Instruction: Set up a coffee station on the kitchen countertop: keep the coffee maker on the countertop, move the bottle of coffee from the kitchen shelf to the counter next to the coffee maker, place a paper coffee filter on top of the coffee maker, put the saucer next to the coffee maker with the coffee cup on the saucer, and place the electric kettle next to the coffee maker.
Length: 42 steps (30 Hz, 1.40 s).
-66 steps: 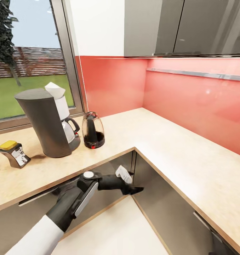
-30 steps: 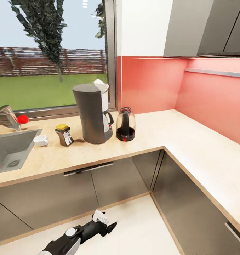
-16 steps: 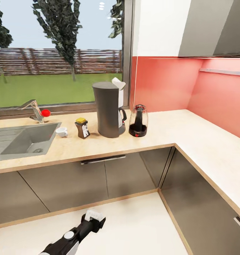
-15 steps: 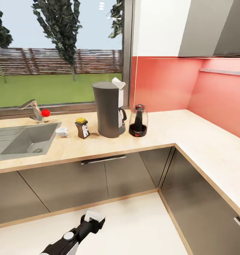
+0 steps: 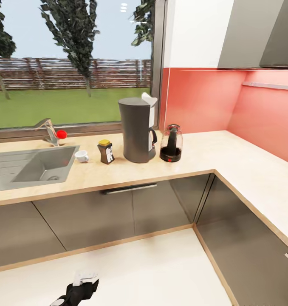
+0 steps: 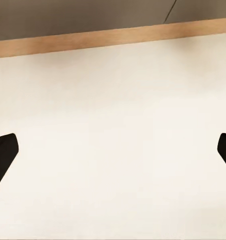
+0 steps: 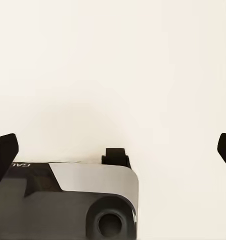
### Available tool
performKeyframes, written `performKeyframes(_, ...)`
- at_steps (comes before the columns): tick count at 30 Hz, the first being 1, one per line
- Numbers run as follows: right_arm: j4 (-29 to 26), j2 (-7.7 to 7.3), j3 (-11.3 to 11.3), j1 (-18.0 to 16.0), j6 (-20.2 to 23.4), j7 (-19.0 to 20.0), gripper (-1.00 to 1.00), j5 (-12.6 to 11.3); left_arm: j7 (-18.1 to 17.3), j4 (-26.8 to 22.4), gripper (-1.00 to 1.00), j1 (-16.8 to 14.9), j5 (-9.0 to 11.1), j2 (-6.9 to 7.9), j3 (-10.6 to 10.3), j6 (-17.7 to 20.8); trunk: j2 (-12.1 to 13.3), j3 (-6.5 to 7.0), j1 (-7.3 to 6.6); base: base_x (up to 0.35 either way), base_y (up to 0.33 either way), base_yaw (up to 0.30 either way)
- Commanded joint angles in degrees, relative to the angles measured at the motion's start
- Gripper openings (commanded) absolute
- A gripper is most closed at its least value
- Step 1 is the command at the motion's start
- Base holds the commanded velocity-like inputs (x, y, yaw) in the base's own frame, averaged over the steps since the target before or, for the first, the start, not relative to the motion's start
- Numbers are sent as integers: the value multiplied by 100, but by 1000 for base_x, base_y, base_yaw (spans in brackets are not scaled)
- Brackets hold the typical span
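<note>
Left end effector point(image 5: 81, 284) hung low over the floor point(image 5: 152, 267), fingers spread wide, empty, as did the right's. Beyond, on the counter point(image 5: 118, 176), coffee cup point(image 5: 81, 156), coffee bottle point(image 5: 105, 151), filter-topped coffee maker point(image 5: 138, 129) and kettle point(image 5: 171, 143) stood close-set; a careless reach risked toppling 1.

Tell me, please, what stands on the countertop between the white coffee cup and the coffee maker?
In the head view, the bottle of coffee with its yellow lid stands between the coffee cup and the coffee maker, apart from both.
</note>
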Motion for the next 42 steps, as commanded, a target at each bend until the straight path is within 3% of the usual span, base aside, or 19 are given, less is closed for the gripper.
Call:
performKeyframes(1,-6,-2,49,-2,-11,-26,100,-50,-25,9,100,-1,61,4,-38,-15,-4,-6,-1,-141,263,99)
performKeyframes(5,-6,-2,45,-2,-11,-28,100,-50,-23,12,100,3,62,12,-31,-14,-4,-6,-1,-102,273,181)
performKeyframes(8,-6,-2,45,-3,-11,-33,100,-48,-15,10,100,4,64,147,-12,-14,-4,-6,-1,76,276,265)
performKeyframes(14,-6,-2,46,-1,-11,-31,100,-48,-21,5,100,4,63,255,440,-6,-4,-6,-1,213,257,272)
performKeyframes(42,-6,-2,49,0,-11,-27,100,-50,-22,5,100,4,62,263,506,-6,-4,-6,-1,107,297,273)
